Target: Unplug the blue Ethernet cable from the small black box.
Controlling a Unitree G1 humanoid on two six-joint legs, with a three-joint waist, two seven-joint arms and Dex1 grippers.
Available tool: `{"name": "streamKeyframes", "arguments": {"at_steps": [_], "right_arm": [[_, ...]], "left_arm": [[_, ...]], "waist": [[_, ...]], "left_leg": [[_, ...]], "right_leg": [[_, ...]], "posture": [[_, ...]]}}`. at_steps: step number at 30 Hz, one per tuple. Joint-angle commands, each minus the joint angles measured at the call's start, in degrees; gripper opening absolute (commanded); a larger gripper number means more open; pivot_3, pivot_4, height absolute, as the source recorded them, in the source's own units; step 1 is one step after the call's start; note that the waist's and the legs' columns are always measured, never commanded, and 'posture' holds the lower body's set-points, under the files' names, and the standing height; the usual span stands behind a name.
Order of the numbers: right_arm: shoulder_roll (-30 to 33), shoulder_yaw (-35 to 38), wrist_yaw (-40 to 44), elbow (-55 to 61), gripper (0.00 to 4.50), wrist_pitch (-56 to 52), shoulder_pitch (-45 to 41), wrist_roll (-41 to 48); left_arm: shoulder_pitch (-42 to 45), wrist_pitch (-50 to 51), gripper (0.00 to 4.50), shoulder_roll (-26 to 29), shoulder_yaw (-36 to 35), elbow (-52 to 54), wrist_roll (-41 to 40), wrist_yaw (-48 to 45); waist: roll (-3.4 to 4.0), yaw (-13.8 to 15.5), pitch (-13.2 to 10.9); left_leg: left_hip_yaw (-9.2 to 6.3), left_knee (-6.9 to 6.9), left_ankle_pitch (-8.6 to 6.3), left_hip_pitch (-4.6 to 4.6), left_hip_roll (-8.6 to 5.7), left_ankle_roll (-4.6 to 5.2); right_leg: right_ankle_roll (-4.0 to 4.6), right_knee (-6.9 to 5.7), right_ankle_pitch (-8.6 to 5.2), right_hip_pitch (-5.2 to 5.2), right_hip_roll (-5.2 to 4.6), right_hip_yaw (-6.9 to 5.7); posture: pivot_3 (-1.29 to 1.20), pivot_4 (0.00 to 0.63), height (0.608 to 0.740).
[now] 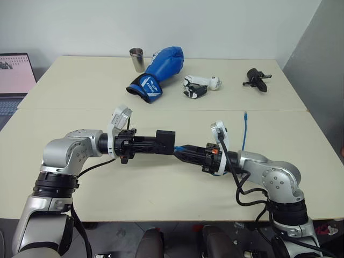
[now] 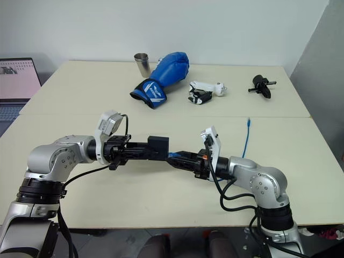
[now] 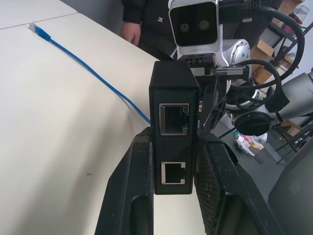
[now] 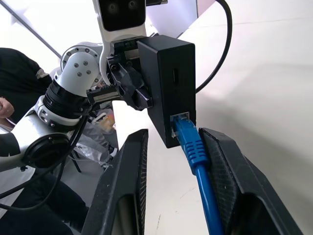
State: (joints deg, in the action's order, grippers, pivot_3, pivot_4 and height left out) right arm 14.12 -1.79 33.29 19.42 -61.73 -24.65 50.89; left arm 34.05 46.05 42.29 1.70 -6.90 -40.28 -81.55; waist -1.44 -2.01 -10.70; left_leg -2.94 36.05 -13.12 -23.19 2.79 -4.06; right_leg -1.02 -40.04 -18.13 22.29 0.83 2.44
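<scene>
The left gripper (image 1: 161, 143) has its fingers (image 3: 132, 191) closed tight on the small black box (image 1: 165, 139), holding it in the air at the centre of the head view, above the bench (image 1: 161, 188). The right gripper (image 1: 185, 153) meets it from the right of the frame; its fingers (image 4: 230, 181) stand partly open on either side of the blue Ethernet cable (image 4: 193, 147) at its plug end, and whether they actually pinch the cord I cannot tell.

The plug is still seated in a port on the box's end face. From there the cable passes along the right arm and out over the bench, its free end (image 1: 245, 114) with a small tip lying to the right of centre.

What could go wrong: a straight pull with the plug's latch not pressed would likely just drag the box in the left fingers or let the right fingers slide down the smooth cord — the plug staying put. Pulling off-axis could twist the box out of its grip.

The box is matte black and block-shaped, with two sockets on the face toward the left wrist camera; the cable is thin and bright blue.
</scene>
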Motion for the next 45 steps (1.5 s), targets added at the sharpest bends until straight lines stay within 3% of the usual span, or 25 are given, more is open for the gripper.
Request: {"name": "streamKeyframes", "arguments": {"at_steps": [1,11,20,33,45], "right_arm": [[0.03,0.67,1.02,0.65,1.72,1.07,-1.00,1.66],[0.69,0.39,1.85,-0.21,1.72,1.08,-1.85,1.39],[1.37,0.14,2.70,-0.47,0.08,1.00,-2.27,1.27],[1.56,2.37,3.46,-0.18,0.08,-2.10,-2.64,5.93],[8.55,5.53,4.41,0.31,0.08,-3.85,-0.57,9.38]], "left_arm": [[0.57,0.08,0.78,0.40,-1.39,2.03,-0.83,-0.33],[0.67,0.02,0.78,-0.06,-1.41,1.98,-0.78,0.06],[0.59,0.12,0.78,-0.18,-1.39,2.03,-0.97,-0.02],[0.01,1.23,0.78,0.50,0.00,2.95,-0.76,-2.29],[0.29,-2.37,0.78,3.50,-1.12,-2.91,3.26,-3.26]], "waist": [[0.00,0.01,0.00],[0.00,0.01,0.00],[0.00,0.01,0.00],[0.00,0.00,0.00],[0.01,0.01,-0.01]], "left_leg": [[0.00,0.00,0.00,0.00,0.00,0.00],[0.00,0.00,0.00,0.00,0.00,0.00],[0.00,0.00,0.00,0.00,0.00,0.00],[0.00,0.00,0.00,0.00,0.00,0.00],[0.00,-0.01,0.00,0.00,0.00,0.00]], "right_leg": [[0.00,0.00,0.00,0.00,0.00,0.00],[0.00,0.00,0.00,0.00,0.00,0.00],[0.00,0.00,0.00,0.00,0.00,0.00],[0.00,0.00,0.00,0.00,0.00,0.00],[0.00,0.02,0.00,0.00,0.00,-0.01]], "posture": [[0.00,0.150,0.740],[0.00,0.150,0.740],[0.00,0.150,0.740],[0.00,0.150,0.740],[0.00,0.150,0.740]]}}
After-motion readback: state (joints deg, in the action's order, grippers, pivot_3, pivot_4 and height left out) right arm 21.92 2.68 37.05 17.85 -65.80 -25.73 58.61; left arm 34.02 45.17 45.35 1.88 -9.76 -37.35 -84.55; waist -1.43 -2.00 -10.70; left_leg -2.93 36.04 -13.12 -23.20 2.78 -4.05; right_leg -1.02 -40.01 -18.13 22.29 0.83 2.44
